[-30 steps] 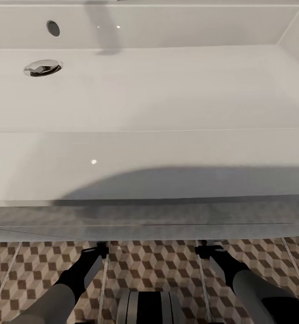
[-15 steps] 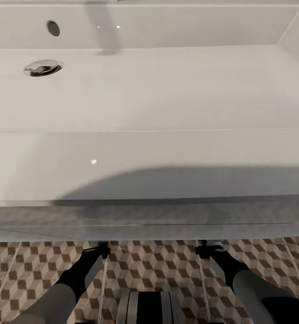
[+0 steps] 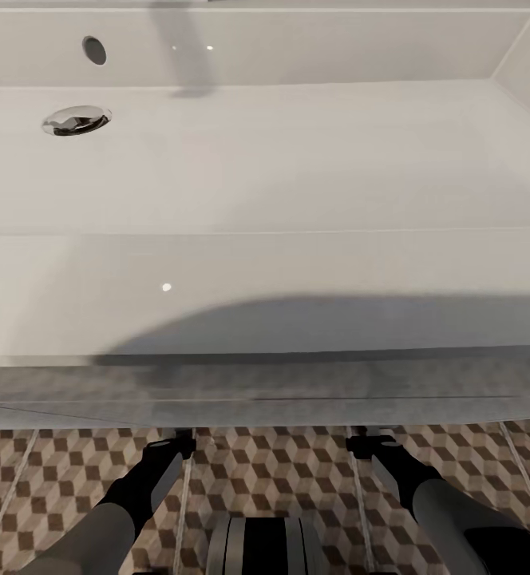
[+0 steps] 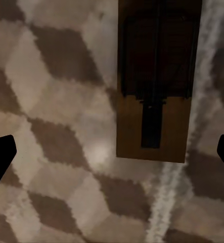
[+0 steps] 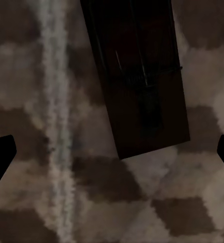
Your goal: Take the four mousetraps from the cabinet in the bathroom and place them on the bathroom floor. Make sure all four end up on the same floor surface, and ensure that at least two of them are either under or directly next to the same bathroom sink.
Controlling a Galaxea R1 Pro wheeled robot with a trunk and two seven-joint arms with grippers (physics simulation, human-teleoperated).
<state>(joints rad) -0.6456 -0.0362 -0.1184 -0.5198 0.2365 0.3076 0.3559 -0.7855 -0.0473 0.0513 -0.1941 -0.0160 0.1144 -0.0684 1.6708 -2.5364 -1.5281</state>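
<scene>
Left claw [image 4: 112, 157] is spread wide above the floor [image 4: 56, 152], holding nothing; a mousetrap [image 4: 154, 83] lies flat on the tiles ahead of its fingertips [image 4: 0, 157], one long edge along a grout line [image 4: 182, 152]. Right claw [image 5: 112, 157] is equally wide and empty over a second trap [image 5: 137, 76], which lies slightly skewed with bare tile around it. From the head camera, both arms reach under the front edge of the sink [image 3: 265, 263].
</scene>
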